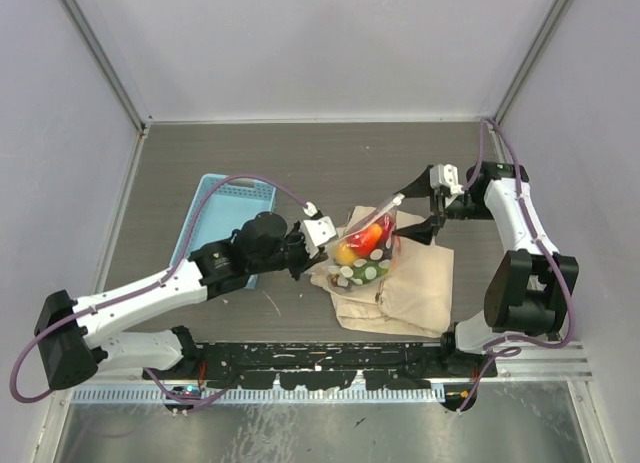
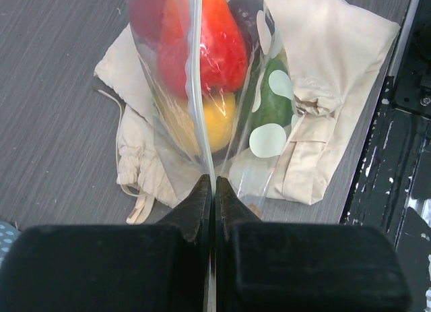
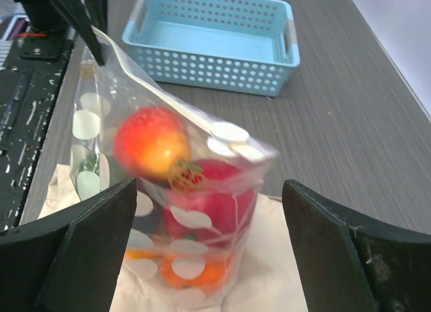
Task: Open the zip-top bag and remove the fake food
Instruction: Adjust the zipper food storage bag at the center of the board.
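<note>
Roughly mid-table, item by item, as seen from the room.

Zip bag (image 1: 368, 245): clear crinkly film with white oval spots and a pale zip strip along one edge. It is held up over the cloth bag (image 1: 410, 283), between the two pincers.

Food (image 2: 215, 49): glossy rounded plastic pieces packed inside the zip bag, in red, orange, yellow, green and dark maroon.

Left pincer (image 2: 213, 191): black fingers pressed together on the zip bag's strip edge.

Right pincer (image 3: 210, 185): fingers spread wide, one on either side of the zip bag, gripping nothing.

Cloth bag: soft beige fabric, rumpled and lying flat, with a drawstring channel.

Basket (image 1: 205, 198): light blue rigid plastic, rectangular, with perforated walls. It sits on the table (image 1: 300, 153) to the left.

Table: dark grey with a fine wood grain.

By view: only the left wrist camera shows the pinch up close, along with the green piece. Only the right wrist camera shows a red-yellow fruit uppermost. Only the overhead camera shows both arms.
</note>
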You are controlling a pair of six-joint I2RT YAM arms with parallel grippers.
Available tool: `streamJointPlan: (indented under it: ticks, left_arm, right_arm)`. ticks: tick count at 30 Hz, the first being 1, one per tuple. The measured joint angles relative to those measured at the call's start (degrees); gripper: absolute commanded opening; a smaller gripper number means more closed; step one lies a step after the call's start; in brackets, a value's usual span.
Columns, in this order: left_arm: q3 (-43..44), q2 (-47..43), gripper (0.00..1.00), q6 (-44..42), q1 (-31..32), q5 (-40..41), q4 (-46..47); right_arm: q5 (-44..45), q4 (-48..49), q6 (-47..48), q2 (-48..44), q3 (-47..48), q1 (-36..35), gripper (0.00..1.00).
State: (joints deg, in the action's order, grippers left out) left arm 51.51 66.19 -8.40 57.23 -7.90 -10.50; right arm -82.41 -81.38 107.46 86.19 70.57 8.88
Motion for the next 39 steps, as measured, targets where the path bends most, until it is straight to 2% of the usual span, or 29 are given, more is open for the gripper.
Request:
streamJointPlan:
  ticks: [3, 6, 11, 13, 19, 20, 22, 24, 26, 27, 31, 35, 39]
  left_arm:
    - [-0.4, -0.5, 0.0, 0.0, 0.0, -0.3, 0.2]
    - [-0.8, -1.1, 0.0, 0.0, 0.0, -0.5, 0.4]
    - [-1.6, -2.2, 0.0, 0.1, 0.0, -0.5, 0.6]
    - [-1.9, -2.5, 0.0, 0.1, 0.0, -0.5, 0.8]
    - [-1.9, -2.5, 0.01, 0.2, 0.0, -0.4, 1.0]
    - [-1.9, -2.5, 0.05, 0.3, 0.0, -0.3, 1.0]
    - [-1.9, -2.7, 0.33, 0.5, 0.0, 0.4, 1.1]
    - [-2.0, -3.1, 0.65, 1.0, -0.2, 1.6, 1.2]
    - [-2.1, -3.8, 0.93, 1.9, -0.4, 2.8, 1.4]
    - [-2.1, -4.3, 1.0, 3.3, -0.8, 3.3, 1.7]
    - [-1.4, -6.0, 0.98, 5.0, -1.7, 4.8, 1.5]
    - [4.0, -6.3, 0.98, 5.0, -2.0, 5.5, 0.4]
    - [12.4, -4.5, 0.98, 4.9, -1.1, 5.6, 0.9]
  right_arm:
    - [-0.9, -0.8, 1.1, 0.2, 0.1, -2.6, 0.79]
    - [-1.4, -1.4, 1.1, 1.4, 1.0, -3.7, 0.63]
    - [-1.7, -1.4, 0.7, 3.7, 1.6, -3.8, 0.45]
    - [-1.8, -1.5, 0.5, 3.8, 1.6, -3.8, 0.33]
    - [-2.2, -1.6, -0.3, 3.4, 1.6, -3.9, 0.08]
    - [-2.2, -1.7, -0.5, 3.1, 1.6, -3.9, 0.05]
    - [-2.2, -1.6, -1.3, 2.2, 1.6, -3.9, 0.01]
    - [-2.2, -1.6, -2.7, 0.7, 1.6, -3.9, 0.01]
    - [-2.1, -1.9, -4.6, -0.4, 2.3, -3.9, 0.01]
    - [-1.9, -2.1, -6.1, -0.9, 3.4, -3.9, 0.01]
    - [-1.4, -2.0, -12.3, -1.8, 8.7, -3.6, 0.01]
    - [-0.1, -0.8, -20.1, -3.3, 11.8, -3.4, 0.01]
    - [4.3, 8.9, -37.0, -6.4, 11.0, -3.4, 0.01]
